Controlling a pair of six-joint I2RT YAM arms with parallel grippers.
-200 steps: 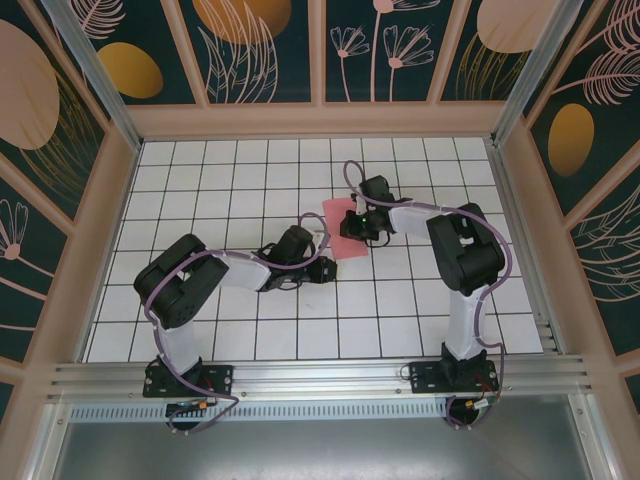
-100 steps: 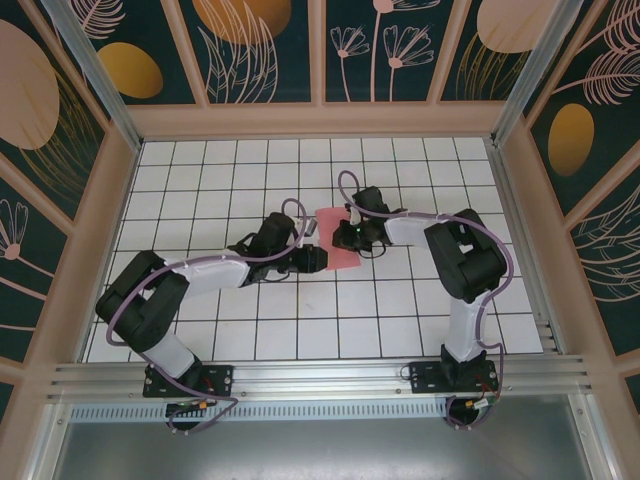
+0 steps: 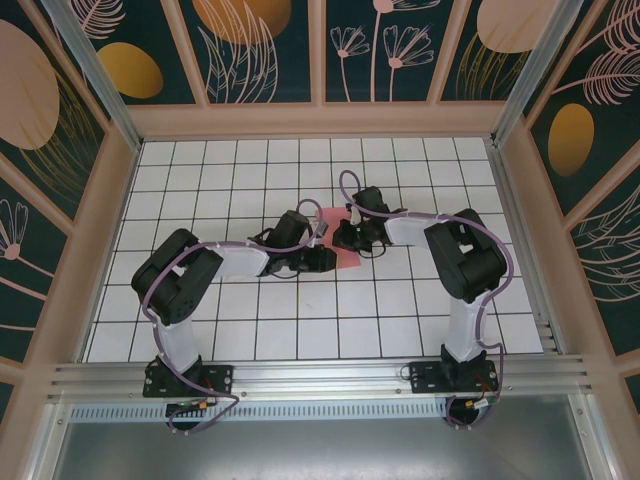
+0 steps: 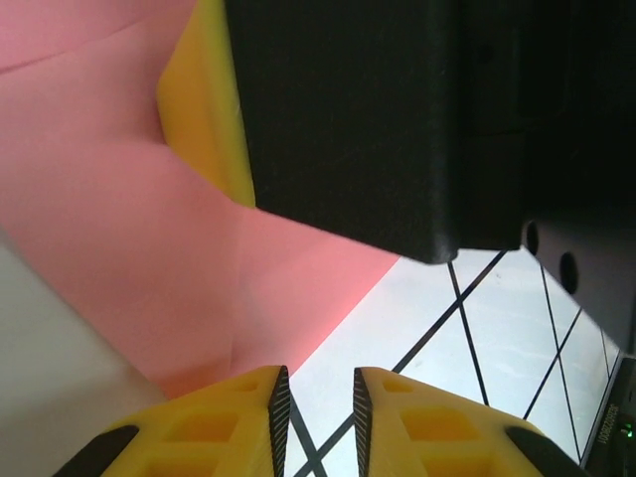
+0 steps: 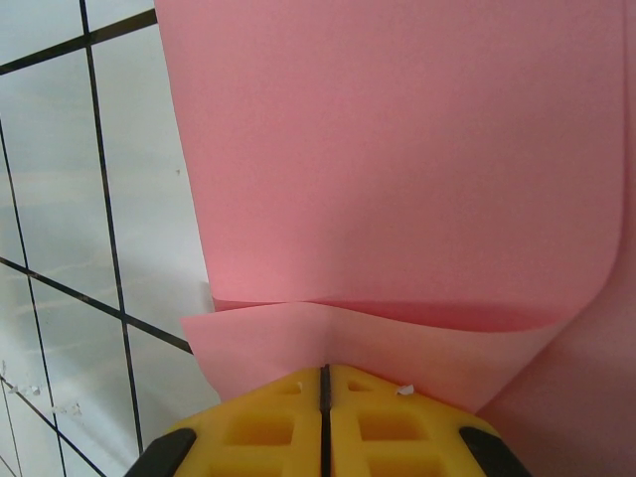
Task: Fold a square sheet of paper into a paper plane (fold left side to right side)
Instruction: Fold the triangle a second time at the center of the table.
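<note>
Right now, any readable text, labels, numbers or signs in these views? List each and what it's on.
None can be read.
Tiny print on the dark housing, lower right of the left wrist view: too small to read.
The square sheet of paper: plain, no marks.
Wall panels: leaf and flower patterns, no words.

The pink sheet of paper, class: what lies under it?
The white gridded table shows beside the square sheet of paper; whatever lies directly beneath is covered.
</note>
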